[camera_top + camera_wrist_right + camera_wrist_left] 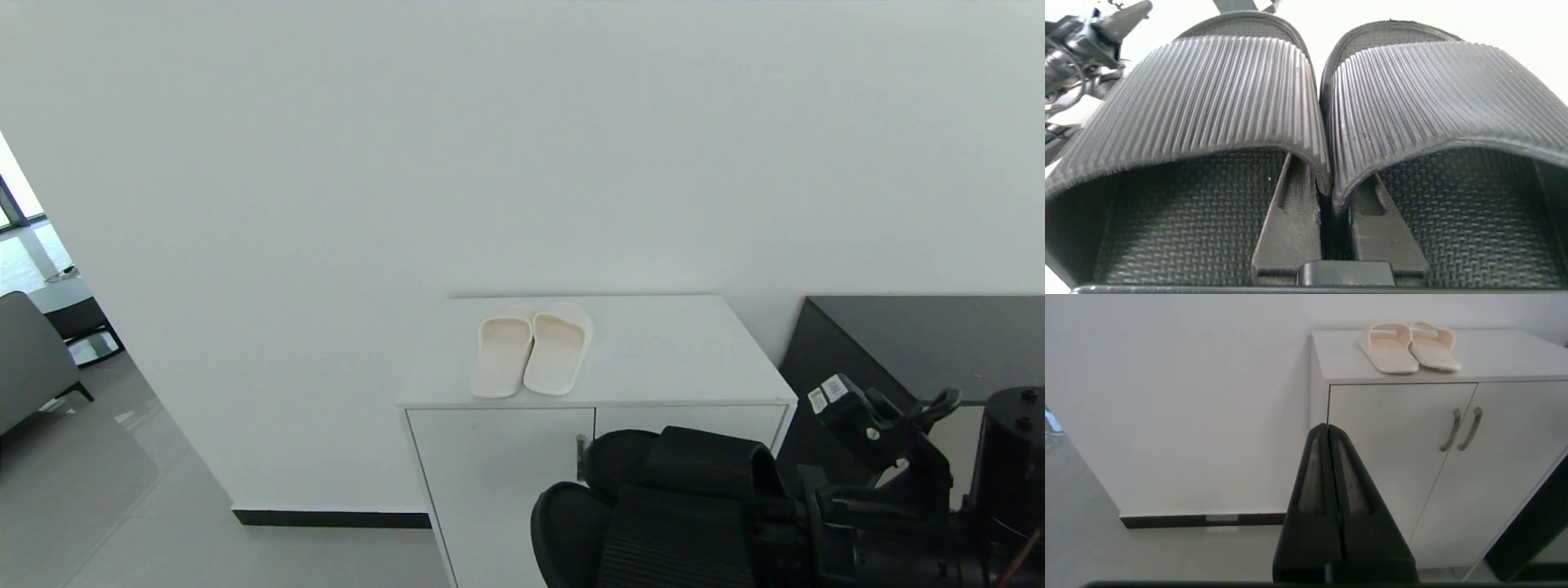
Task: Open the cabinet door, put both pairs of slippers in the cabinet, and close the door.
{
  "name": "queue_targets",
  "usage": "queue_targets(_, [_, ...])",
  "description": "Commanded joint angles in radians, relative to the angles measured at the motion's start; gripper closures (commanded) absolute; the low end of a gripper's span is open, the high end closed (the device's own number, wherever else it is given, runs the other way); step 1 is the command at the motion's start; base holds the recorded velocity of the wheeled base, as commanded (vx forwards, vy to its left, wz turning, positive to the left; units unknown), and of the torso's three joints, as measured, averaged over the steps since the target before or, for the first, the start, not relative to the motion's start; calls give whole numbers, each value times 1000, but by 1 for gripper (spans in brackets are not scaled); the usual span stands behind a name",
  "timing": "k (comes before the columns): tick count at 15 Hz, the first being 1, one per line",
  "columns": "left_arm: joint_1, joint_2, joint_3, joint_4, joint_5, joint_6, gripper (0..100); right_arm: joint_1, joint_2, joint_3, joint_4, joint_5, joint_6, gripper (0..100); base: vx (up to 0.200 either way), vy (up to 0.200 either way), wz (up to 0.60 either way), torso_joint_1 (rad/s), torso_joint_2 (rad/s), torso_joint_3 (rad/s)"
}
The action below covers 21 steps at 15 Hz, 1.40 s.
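Right tool (pixel 1327 192) seemingly clamps black slippers (pixel 1225 90); left tool (pixel 1328 437) clenched; cream slippers (pixel 531 351) top white cabinet (pixel 686 351).

Head and left wrist views toward cabinet (pixel 669 351)

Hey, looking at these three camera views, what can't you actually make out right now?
1) Inside of the cabinet: in the left wrist view, hidden behind its closed doors.
2) The door handles: in the head view, mostly covered by the black slippers.
3) Where the right gripper ends: in the right wrist view, tucked under the slipper straps.
4) The cabinet's foot: in the head view, cut off by the bottom edge.
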Motion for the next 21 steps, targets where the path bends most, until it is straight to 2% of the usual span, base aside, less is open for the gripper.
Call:
queue_targets(1, [0,1,-1,0,0,1,100,-5,-11,25,-3,16,-1,100,0,-200,0,17,2,2])
queue_targets(12, [0,1,1,0,0,1,100,-5,-1,42,-9,24,-36,100,0,-200,0,4,0,3])
queue_targets(21, [0,1,1,-1,2,-3,100,-5,28,48,-10,24,-38,100,0,0,0,0,0,0])
